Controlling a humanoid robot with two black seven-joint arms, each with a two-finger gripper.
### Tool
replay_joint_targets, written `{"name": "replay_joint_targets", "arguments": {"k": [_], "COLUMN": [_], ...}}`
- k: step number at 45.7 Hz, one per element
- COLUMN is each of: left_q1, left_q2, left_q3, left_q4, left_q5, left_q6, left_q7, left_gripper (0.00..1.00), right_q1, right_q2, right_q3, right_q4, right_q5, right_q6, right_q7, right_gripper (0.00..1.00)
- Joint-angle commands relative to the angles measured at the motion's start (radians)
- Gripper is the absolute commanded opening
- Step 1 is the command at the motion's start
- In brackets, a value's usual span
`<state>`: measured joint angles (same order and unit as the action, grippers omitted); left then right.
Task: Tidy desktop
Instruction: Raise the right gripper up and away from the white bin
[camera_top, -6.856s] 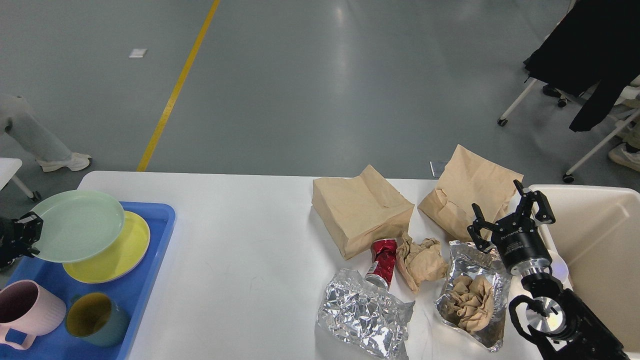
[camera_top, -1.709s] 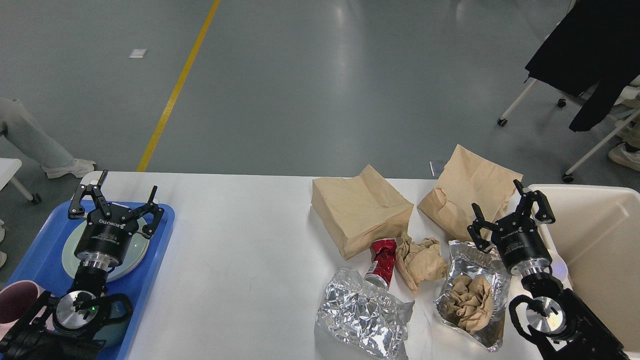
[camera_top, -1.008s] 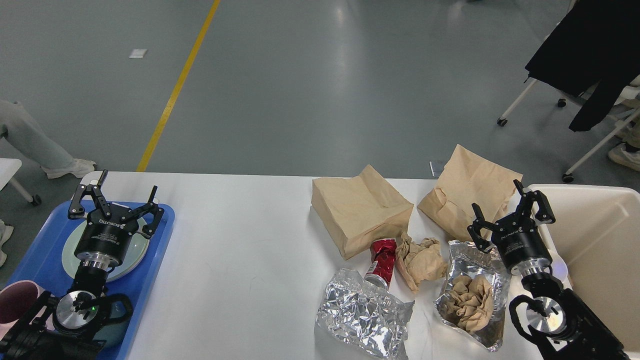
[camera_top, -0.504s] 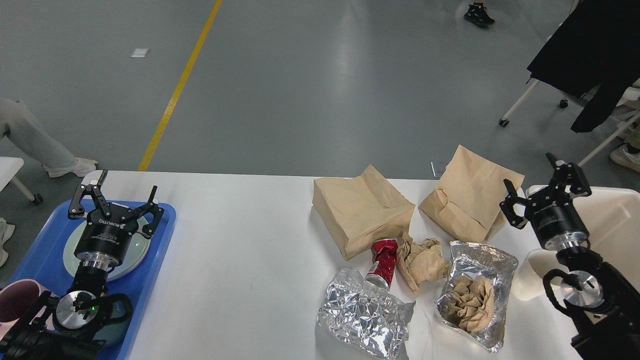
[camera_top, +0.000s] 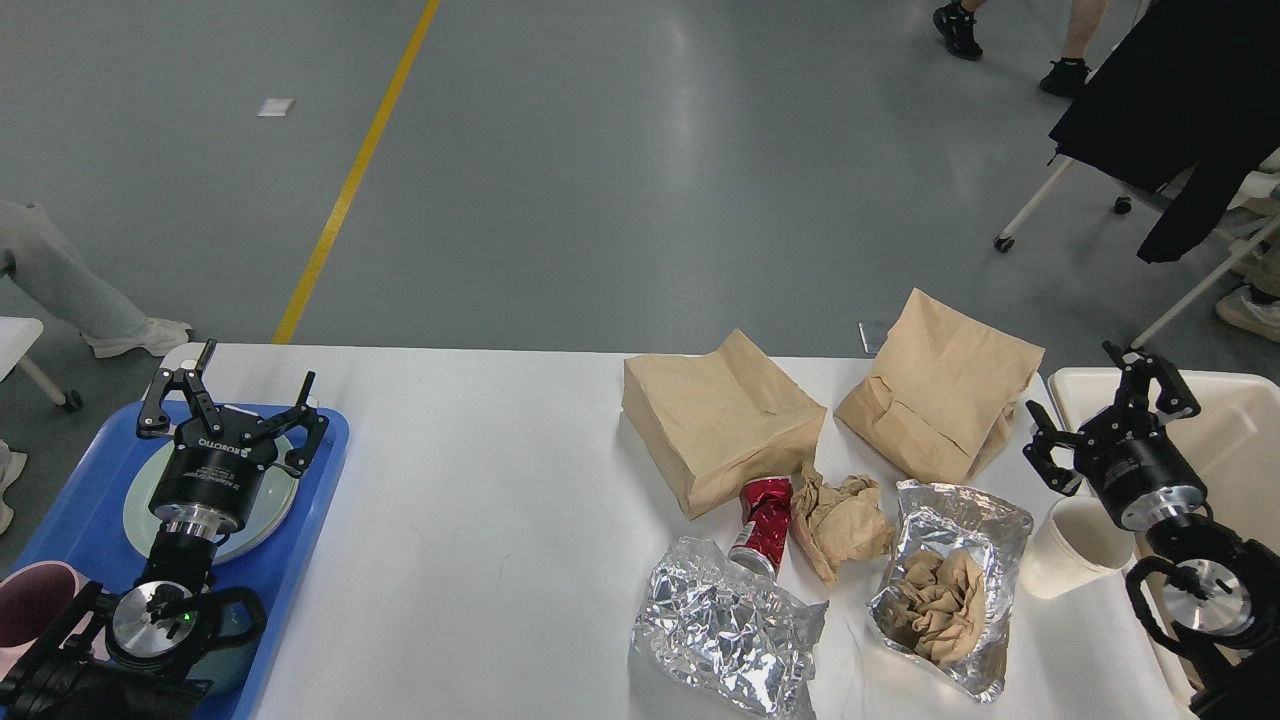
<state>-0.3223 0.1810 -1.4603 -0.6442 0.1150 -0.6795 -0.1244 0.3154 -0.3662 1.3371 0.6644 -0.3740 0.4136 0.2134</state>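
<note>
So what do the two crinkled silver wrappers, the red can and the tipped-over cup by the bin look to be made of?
Silver wrappers: likely aluminium foil or metallised film, mirror-bright with sharp, set creases.
Red can: thin metal, glossy red, its body crushed and buckled.
Tipped-over cup: probably paper, possibly plastic; matte off-white with a thin wall.

The white table (camera_top: 480, 520) carries a blue tray (camera_top: 315, 470) at its left edge and paper bags (camera_top: 720, 420), foil (camera_top: 725, 630), a crushed can (camera_top: 765, 520) toward the right.
</note>
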Motion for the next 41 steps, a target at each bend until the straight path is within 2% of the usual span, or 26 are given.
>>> {"name": "replay_joint_targets", "arguments": {"k": [1, 41], "left_q1": [0.0, 0.0], "left_q2": [0.0, 0.0], "left_q3": [0.0, 0.0], "left_q4": [0.0, 0.0], "left_q5": [0.0, 0.0], "left_q6": [0.0, 0.0], "left_q7": [0.0, 0.0], "left_gripper": [0.96, 0.96], "right_q1": [-0.001, 0.06], "right_q2": [0.015, 0.006], "right_q3": [-0.006, -0.052], "right_q4": [-0.002, 0.02], "right_q5": [0.032, 0.033], "right_q6": [-0.001, 0.004], "right_q7": [0.001, 0.007], "right_gripper": [1.0, 1.0]}}
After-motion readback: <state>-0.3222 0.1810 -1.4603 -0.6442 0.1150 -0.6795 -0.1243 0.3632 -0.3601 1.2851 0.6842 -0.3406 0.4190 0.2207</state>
